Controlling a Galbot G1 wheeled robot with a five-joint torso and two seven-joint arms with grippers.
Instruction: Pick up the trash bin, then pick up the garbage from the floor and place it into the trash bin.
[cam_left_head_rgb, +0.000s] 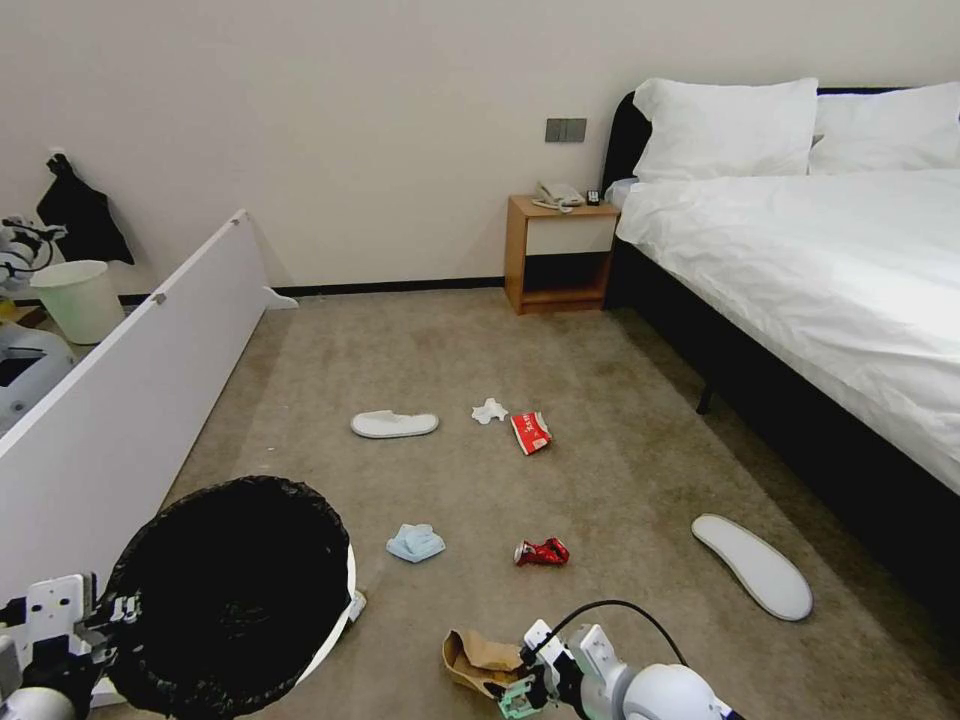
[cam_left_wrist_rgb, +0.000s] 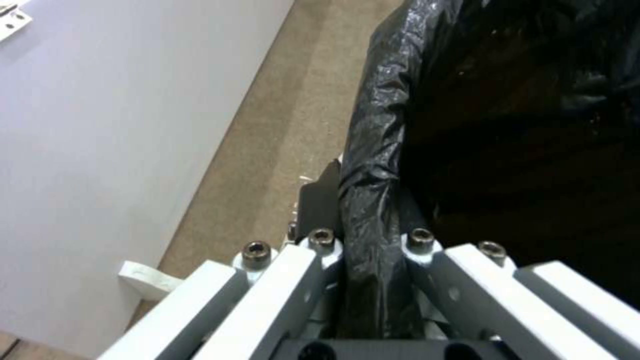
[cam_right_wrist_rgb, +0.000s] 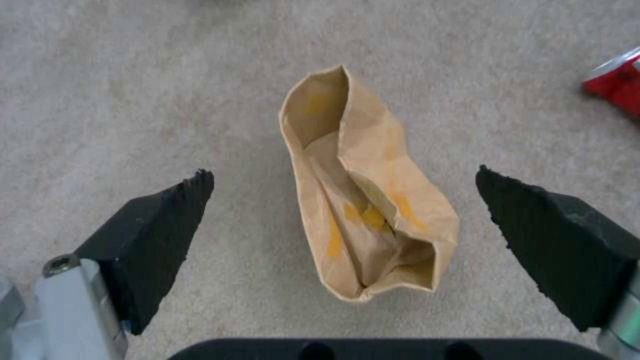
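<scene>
The left tool (cam_left_wrist_rgb: 373, 280) is clenched on the rim of the round white plastic trash bin (cam_left_head_rgb: 240, 590), pinching the black bag folded over that rim, so the bin hangs at the robot's left with its dark mouth tipped toward the room. The right tool (cam_right_wrist_rgb: 343, 200) hovers low over the beige carpet floor (cam_left_head_rgb: 620, 470) with its black pads (cam_right_wrist_rgb: 153, 225) spread wide, and the crumpled brown paper bag (cam_right_wrist_rgb: 363, 200) lies lengthwise between them, untouched. The step in hand looks to be the pickup of this first piece of garbage. Farther out on the carpet lie a crushed red can (cam_left_head_rgb: 541, 552), a light-blue cloth (cam_left_head_rgb: 416, 542), a red-and-white packet (cam_left_head_rgb: 531, 432), a white tissue (cam_left_head_rgb: 489, 410) and two white slippers, one (cam_left_head_rgb: 394, 424) near the tissue and one (cam_left_head_rgb: 752, 565) beside the bed. The risks I would judge from here: the paper is light and hollow, so pads closing too high may only crush its upper fold and let it slip out on the lift; closing too low could drag the pads into the carpet. The bin is held by a thin rim under slick plastic, so it might swing or slide in the grip, leaving its mouth off from where the paper is released.
</scene>
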